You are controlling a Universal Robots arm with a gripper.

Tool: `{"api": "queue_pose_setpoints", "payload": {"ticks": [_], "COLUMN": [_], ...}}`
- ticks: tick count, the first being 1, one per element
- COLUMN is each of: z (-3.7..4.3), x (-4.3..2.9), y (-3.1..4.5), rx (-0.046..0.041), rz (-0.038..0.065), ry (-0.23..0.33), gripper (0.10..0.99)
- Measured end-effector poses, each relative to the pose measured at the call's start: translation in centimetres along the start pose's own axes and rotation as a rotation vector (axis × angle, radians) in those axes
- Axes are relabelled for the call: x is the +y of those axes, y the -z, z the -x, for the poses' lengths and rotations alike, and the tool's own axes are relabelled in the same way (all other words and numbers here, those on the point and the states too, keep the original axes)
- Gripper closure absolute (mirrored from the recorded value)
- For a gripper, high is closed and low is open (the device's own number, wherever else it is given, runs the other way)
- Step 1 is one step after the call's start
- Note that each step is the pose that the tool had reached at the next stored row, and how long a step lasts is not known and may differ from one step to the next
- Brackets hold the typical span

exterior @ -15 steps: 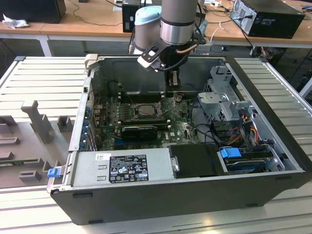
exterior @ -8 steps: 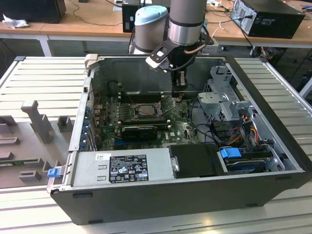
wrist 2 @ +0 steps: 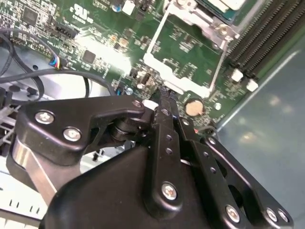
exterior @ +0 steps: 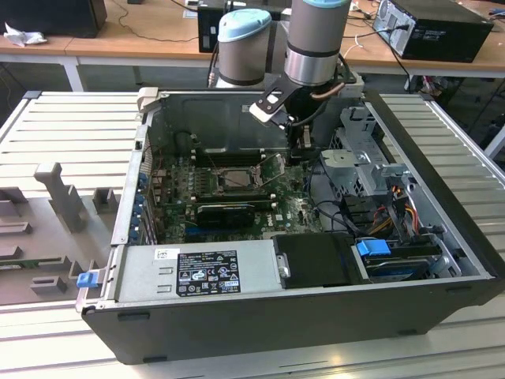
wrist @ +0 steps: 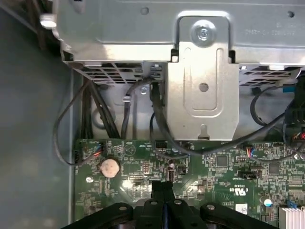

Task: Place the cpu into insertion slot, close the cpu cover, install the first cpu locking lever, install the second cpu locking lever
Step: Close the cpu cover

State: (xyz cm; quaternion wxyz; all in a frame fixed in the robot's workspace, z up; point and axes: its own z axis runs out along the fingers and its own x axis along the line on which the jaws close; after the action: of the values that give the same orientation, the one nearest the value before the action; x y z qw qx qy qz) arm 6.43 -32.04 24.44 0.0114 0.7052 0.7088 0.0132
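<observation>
Closest in the exterior view is a grey metal power supply box (exterior: 197, 272), set in the open black computer case (exterior: 316, 324) on a ribbed grey desk (exterior: 71, 126). At twelve o'clock from it lies the square black-rimmed insertion slot (exterior: 237, 180) on the green motherboard (exterior: 177, 197), with the black hand (exterior: 304, 142) at two o'clock from that slot. In the second wrist view the hand (wrist 2: 164, 95) is clenched, with no gap between its fingers. Its tips are at the free edge of the cpu cover (wrist 2: 178, 85), a thin windowed metal frame tilted up off the slot; whether they pinch it I cannot tell. Beyond it the pale square cpu (wrist 2: 221, 4) lies in the slot. In the first wrist view the fingers (wrist: 157, 193) point at the motherboard near a round silver coin battery (wrist: 109, 167).
</observation>
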Motion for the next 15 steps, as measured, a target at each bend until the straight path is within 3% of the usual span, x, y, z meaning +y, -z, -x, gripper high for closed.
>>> {"api": "queue_pose_setpoints", "payload": {"ticks": [3, 5, 8, 15], "z": [0.1, 0.11, 0.11, 0.1], "x": [-0.2, -1.01, -1.67, -2.11], "y": [-0.06, -0.03, -0.01, 0.0], "rx": [0.0008, 0.0007, 0.0007, 0.0008], "rz": [0.0, 0.0, 0.0, 0.0], "ry": [0.0, 0.0, 0.0, 0.0], "gripper": [0.98, 0.98, 0.98, 0.98]}}
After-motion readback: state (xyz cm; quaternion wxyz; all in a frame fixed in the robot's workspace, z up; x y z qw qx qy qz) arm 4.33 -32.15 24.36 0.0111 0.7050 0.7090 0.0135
